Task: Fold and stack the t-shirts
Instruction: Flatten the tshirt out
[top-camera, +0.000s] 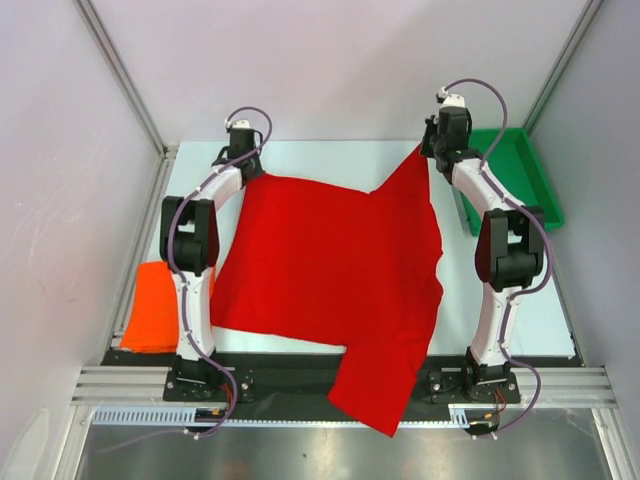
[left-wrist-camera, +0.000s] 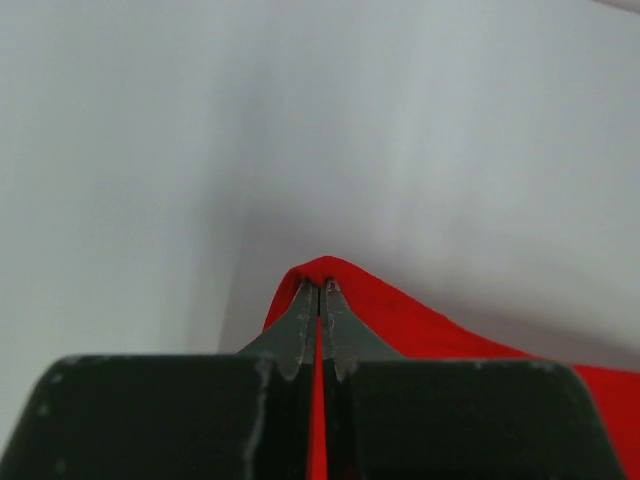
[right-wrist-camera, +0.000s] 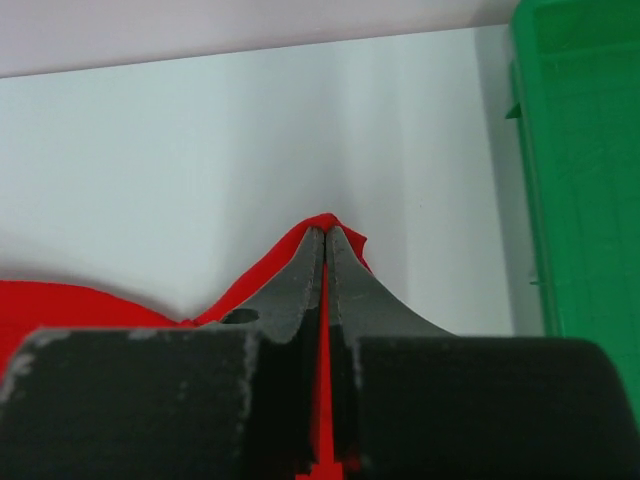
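At the far edge of the tabletop (top-camera: 330, 155), both tools pinch the red shirt (top-camera: 330, 260).

Left tool (left-wrist-camera: 318, 288): clenched on the shirt's far-left corner, with cloth bunched over its tips.

Right tool (right-wrist-camera: 325, 235): clenched on the far-right corner, which rises in a peak just beside the green tray (top-camera: 520, 175).

Red shirt: spread across the tabletop between the two grips, mostly flat, with one diagonal crease on the right. A near portion hangs past the front edge and over the rail (top-camera: 300, 385).

Orange shirt (top-camera: 152, 310): a neat rectangle at the near left, just beside the left arm (top-camera: 190, 240) and partly hidden by it. Whether it touches the red shirt cannot be told.

Step in hand, as judged: laying out the red shirt, or beginning its first fold. The orange shirt appears already folded.

The next move calls for both tools to travel together, level and at an equal pace, so that the held edge does not sag or skew. The overhanging portion should be brought back onto the tabletop before any fold. Release should come only once the cloth lies flat. Stacking is not yet done.
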